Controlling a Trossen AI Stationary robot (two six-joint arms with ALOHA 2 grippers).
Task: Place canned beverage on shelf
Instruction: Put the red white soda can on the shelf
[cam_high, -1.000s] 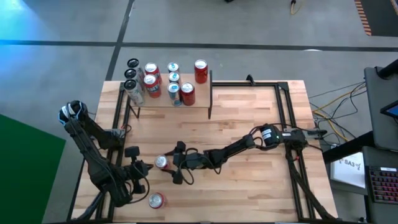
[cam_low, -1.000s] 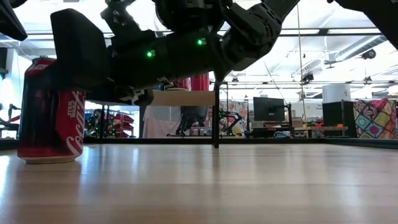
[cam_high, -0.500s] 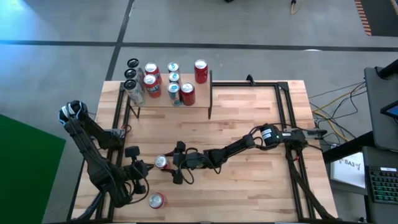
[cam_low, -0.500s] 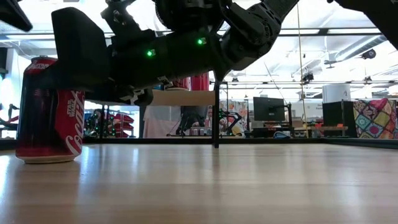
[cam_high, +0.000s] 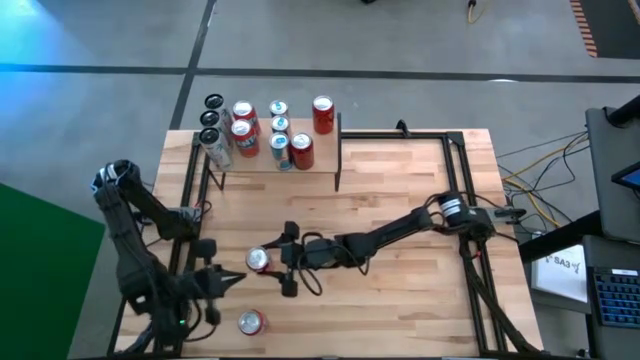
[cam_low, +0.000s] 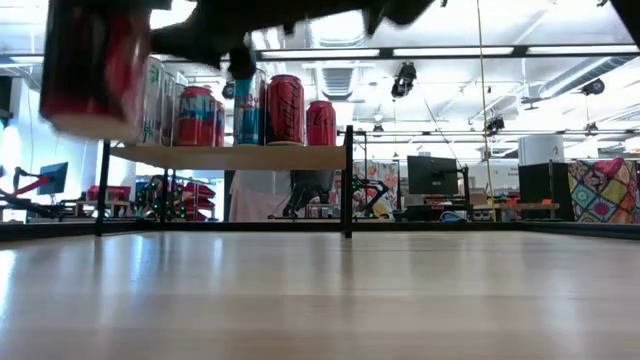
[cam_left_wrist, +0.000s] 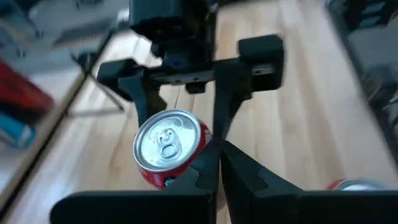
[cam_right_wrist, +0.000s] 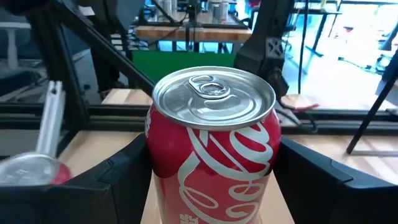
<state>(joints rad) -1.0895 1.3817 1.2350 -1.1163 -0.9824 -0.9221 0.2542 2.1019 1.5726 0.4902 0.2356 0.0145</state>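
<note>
The red can (cam_low: 95, 65) has gone up off the table since a moment ago. From above, the right gripper (cam_high: 280, 262) squeezes it from both sides, near the left. The left gripper (cam_high: 222, 283) is shut and empty. Keep the can straight, carry it far to the shelf (cam_high: 320, 168).

The right arm is stretched high across the table toward the left, its gripper (cam_high: 272, 272) clamped with a finger on each side of a can (cam_high: 259, 260). The left arm is folded at the table's front left corner, its gripper (cam_high: 232, 282) closed and pointed at the right gripper.
</note>
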